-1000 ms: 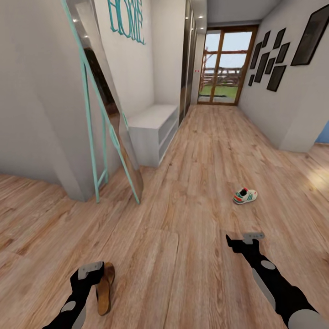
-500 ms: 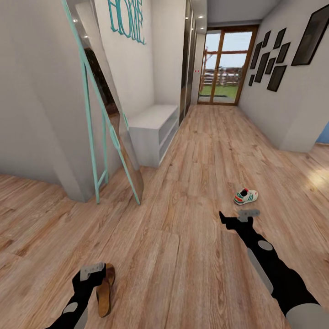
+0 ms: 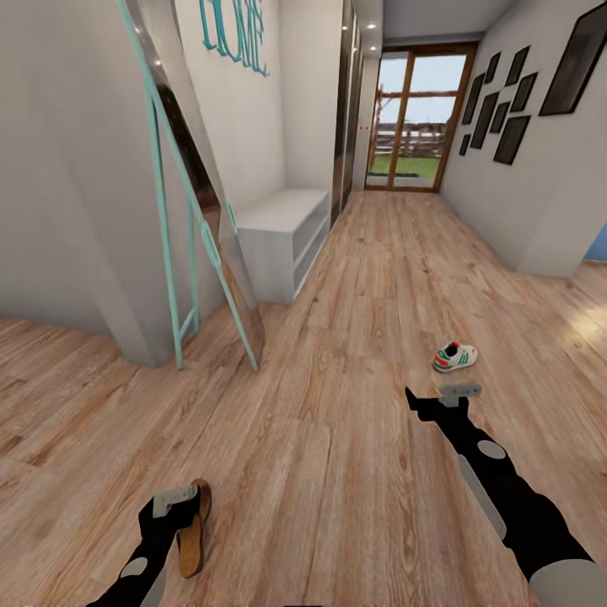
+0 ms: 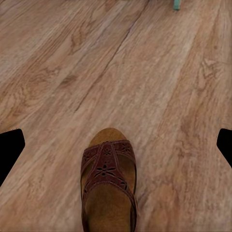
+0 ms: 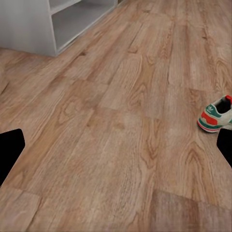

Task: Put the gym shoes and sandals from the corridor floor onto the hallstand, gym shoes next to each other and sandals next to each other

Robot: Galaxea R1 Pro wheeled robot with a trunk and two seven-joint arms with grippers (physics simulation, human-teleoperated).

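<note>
Left gripper (image 3: 179, 497) hovers low over the light brown wood-grain plank floor (image 3: 337, 472); in the left wrist view its dark fingertips (image 4: 10, 147) sit at opposite edges of the frame, so the jaws stand wide apart and hold nothing. A dark reddish-brown perforated leather sandal with tan sole (image 4: 108, 186) lies flat on the planks directly under and between those fingers, toe pointing away from the wrist. Right gripper (image 3: 447, 394) is stretched forward above the floor, fingers likewise spread wide, nothing between them. A white lace-up gym shoe with green stripes and red heel patch (image 3: 455, 357) rests on the floor just ahead of the right gripper, slightly to its right, apart from it. A pale grey low bench with open shelves (image 3: 282, 240) stands against the wall well ahead of the left gripper, beside a teal-framed leaning mirror (image 3: 198, 211).
</note>
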